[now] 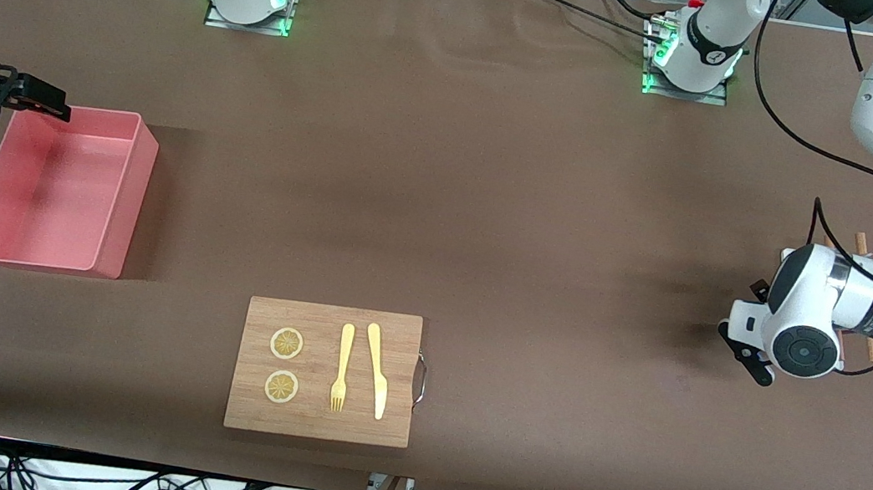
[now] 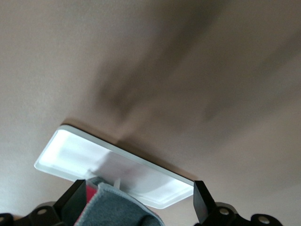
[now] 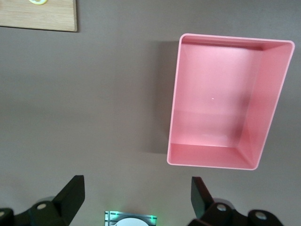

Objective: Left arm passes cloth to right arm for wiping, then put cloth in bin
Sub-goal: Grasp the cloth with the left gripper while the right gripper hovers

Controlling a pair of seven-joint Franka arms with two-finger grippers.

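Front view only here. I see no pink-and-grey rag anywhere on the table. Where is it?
Observer: The left wrist view shows the soft grey cloth with a magenta-pink edge, just below the left gripper, between its open fingers.
Operator: Lying on what?
Observer: At the edge of a flat white plastic tray; whether it rests on it, I cannot tell. The left arm hides both from you.
Operator: And the right gripper?
Observer: Open, nothing between its fingers, up beside the pink rectangular plastic bin.

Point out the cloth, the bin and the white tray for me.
cloth (image 2: 115, 207), left wrist view, on its grey face.
bin (image 1: 118, 195), front view, on its side wall.
white tray (image 2: 70, 150), left wrist view, on its bare floor.
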